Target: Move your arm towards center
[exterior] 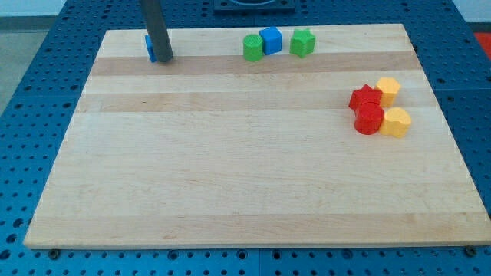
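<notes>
My tip (163, 59) sits at the upper left of the wooden board (230, 169), a bare rod holding nothing, pressed against a blue block (149, 47) mostly hidden behind it, well away from the board's centre and the green, blue, red and yellow blocks elsewhere.

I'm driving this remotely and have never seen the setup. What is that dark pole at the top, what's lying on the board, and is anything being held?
There is one camera view, looking down across a wooden board on a blue perforated table. The dark pole is the arm's rod; it has no gripper, so nothing is held. My tip rests near the view's top left, right beside a partly hidden blue block. Along the top edge sit a green block, a blue cube and another green block. At the view's right are a red star-like block, a red round block and two yellow blocks. The board's centre lies below and right of my tip.
</notes>
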### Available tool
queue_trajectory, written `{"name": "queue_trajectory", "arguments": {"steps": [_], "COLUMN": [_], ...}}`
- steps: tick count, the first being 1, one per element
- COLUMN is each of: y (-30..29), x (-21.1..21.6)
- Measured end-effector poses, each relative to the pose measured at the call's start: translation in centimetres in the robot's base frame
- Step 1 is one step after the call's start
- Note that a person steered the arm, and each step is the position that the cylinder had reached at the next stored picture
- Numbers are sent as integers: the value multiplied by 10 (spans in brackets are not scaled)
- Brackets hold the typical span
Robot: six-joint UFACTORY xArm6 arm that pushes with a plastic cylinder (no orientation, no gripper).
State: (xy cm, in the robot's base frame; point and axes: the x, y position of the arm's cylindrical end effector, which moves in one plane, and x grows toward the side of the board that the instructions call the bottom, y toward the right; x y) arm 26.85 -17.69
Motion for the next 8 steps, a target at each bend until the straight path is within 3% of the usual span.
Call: {"name": "queue_trajectory", "arguments": {"steps": [3,4,6,8], "y": [-35,-31,-31,50], "x": [-5,31,46,129]}}
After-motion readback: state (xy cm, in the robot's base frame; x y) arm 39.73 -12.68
